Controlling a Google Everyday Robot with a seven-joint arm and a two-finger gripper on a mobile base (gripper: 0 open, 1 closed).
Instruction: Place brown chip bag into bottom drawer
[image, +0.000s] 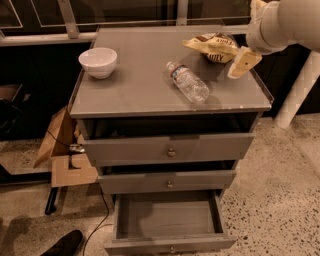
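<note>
The brown chip bag (212, 47) lies crumpled on the back right of the grey cabinet top (135, 85), yellow-cream with dark brown patches. My gripper (243, 62) hangs from the thick white arm at the top right, just right of the bag and well above the cabinet's right edge. It is beside the bag, and I cannot tell whether it touches it. The bottom drawer (170, 245) is pulled out and open at the foot of the cabinet, with nothing inside.
A clear water bottle (188, 82) lies on its side mid-top, left of the bag. A white bowl (98, 61) stands at the back left. The two upper drawers are partly open. A cardboard box (62, 150) and cable are on the floor at left, a white post (300, 90) at right.
</note>
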